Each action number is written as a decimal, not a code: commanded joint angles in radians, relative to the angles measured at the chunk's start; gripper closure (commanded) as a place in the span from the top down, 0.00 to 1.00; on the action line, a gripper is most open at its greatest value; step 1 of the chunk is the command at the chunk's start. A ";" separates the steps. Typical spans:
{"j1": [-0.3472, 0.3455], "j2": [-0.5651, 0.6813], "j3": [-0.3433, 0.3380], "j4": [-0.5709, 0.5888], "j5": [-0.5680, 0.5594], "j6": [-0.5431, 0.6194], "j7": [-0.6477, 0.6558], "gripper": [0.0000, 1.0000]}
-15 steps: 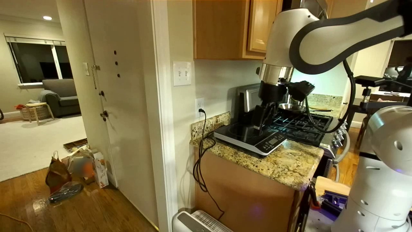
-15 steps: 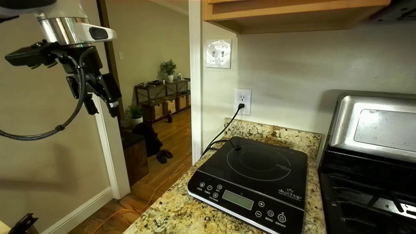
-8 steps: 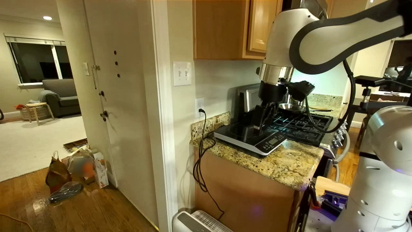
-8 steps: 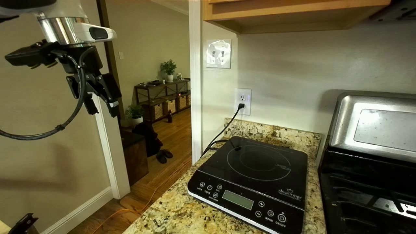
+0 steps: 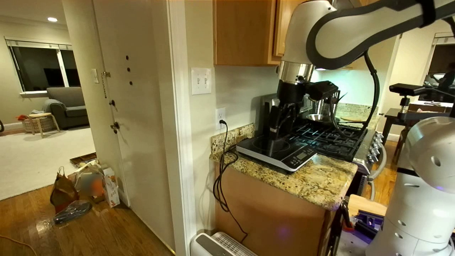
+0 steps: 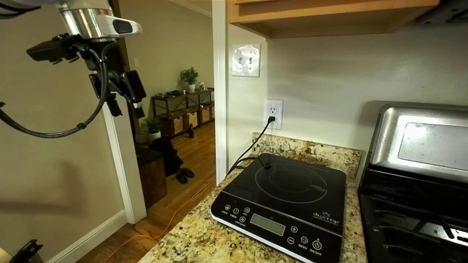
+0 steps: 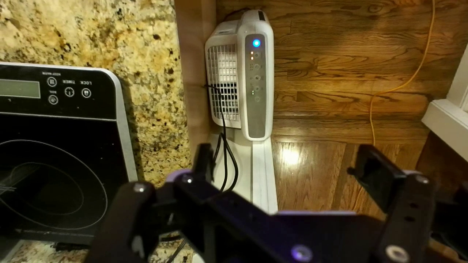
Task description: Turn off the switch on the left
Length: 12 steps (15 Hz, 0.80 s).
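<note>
The switch (image 5: 201, 81) is a white, nearly square wall plate between the door frame and the upper cabinet, with two small toggles side by side. In an exterior view the switch (image 6: 246, 60) has bright glare over it. Whether each toggle is up or down I cannot tell. My gripper (image 5: 278, 128) points downward, lower than the plate and well apart from it. In an exterior view the gripper (image 6: 127, 111) hangs left of the counter. In the wrist view the gripper's fingers (image 7: 287, 160) are wide apart with nothing between them; the switch is out of that view.
An outlet (image 6: 274, 114) with a black cord is below the switch. A black induction cooktop (image 6: 289, 182) lies on the granite counter (image 6: 204, 233). The wooden cabinet (image 5: 245, 33) overhangs right of the switch. A white appliance (image 7: 256, 80) stands on the floor beside the counter.
Over the last half second my arm and gripper have moved left and slightly up in an exterior view, and right and up in an exterior view. The switch plate looks unchanged.
</note>
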 commanded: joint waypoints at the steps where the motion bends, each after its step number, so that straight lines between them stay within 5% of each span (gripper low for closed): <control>1: -0.036 0.160 -0.003 0.119 -0.019 0.018 0.065 1.00; 12: -0.083 0.538 -0.035 0.473 0.005 0.182 0.282 1.00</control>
